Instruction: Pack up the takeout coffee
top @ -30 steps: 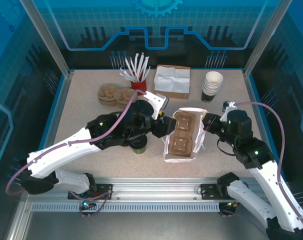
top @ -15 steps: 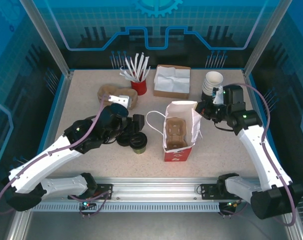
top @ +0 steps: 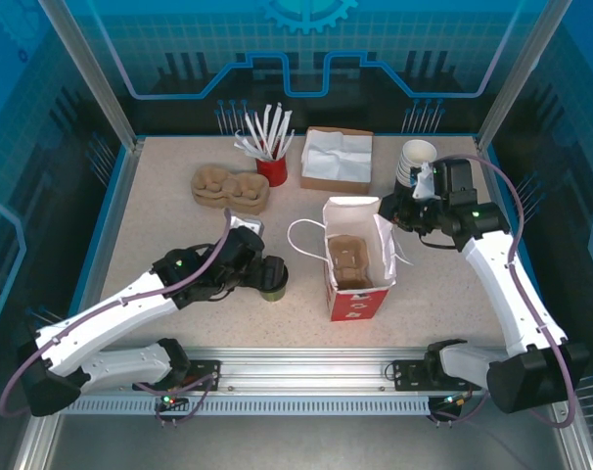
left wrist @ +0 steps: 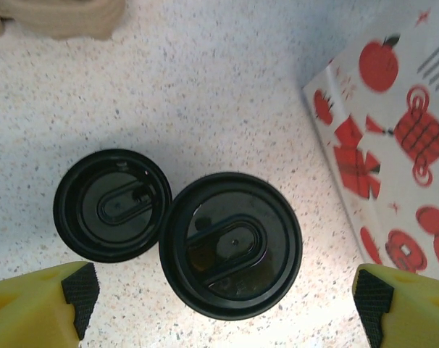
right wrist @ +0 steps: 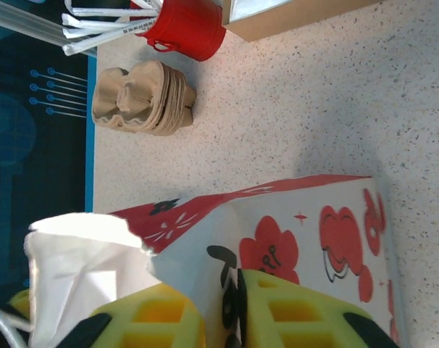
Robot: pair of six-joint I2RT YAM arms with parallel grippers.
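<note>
The coffee (left wrist: 230, 245) has a glossy black plastic top; bag (left wrist: 393, 145) smooth printed paper; worktop (left wrist: 227, 87) matt, speckled, stone-like.

A robotics lab test cell dressed as a coffee-shop counter. Bare aluminium frame posts (top: 86, 73) hold blue backdrop panels (top: 306, 49) printed with a gear and circuit lines. Two white-and-black robot arms, left (top: 111, 318) and right (top: 507, 284), are bolted to a metal rail (top: 306, 367) at the near edge of a speckled table (top: 159, 245), with loose cables looping along them. On the table stand café supplies: a red cup of wrapped straws (top: 271, 171), a box of napkins (top: 338, 160), stacked paper cups (top: 414, 162), pulp cup carriers (top: 228, 186) and a printed paper bag (top: 355, 264).
</note>
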